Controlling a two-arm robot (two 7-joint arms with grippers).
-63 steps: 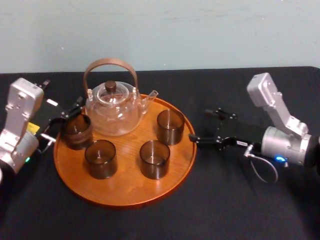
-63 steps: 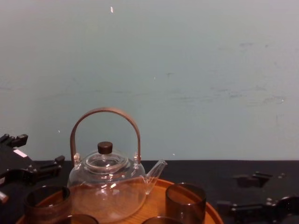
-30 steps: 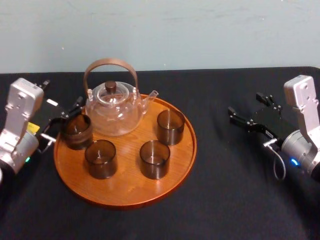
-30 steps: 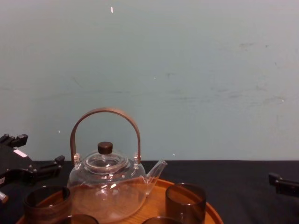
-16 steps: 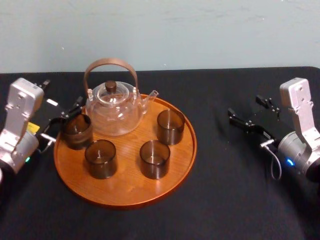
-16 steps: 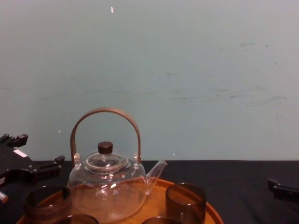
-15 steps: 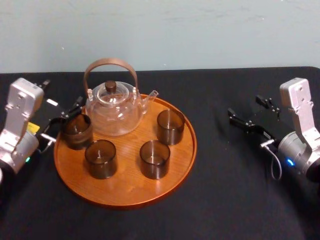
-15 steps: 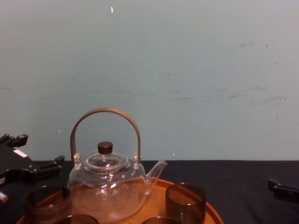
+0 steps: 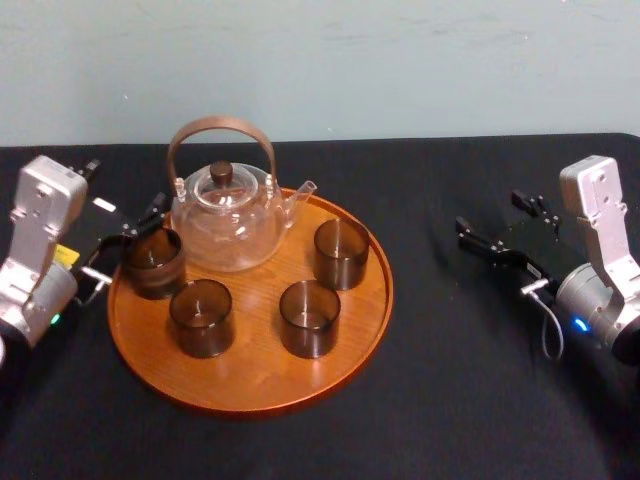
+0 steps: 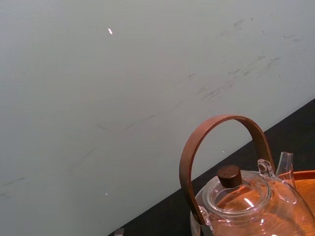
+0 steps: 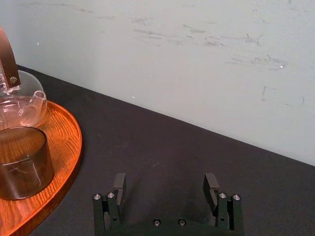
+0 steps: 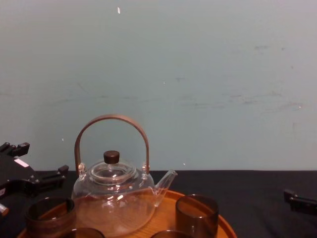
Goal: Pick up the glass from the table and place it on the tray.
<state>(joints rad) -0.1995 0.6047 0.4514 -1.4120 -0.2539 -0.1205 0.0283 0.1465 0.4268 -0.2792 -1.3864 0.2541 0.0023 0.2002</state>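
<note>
Head view: tray (image 9: 250, 385) sits on the table (image 9: 450, 400) and carries a glass teapot (image 9: 225, 225) on its far side. The glass (image 9: 341, 253) stands upright on the tray's right part, just beside the teapot's spout. A second glass (image 9: 153, 262) is at the tray's left rim; a third glass (image 9: 201, 317) and a fourth glass (image 9: 309, 318) stand toward its near side.

Right gripper (image 9: 490, 213) is well to the right of the tray, jaws spread wide, holding nothing. Left gripper (image 9: 125, 245) is parked at the tray's left edge, just beside the second glass, jaws apart; contact with it cannot be told.
</note>
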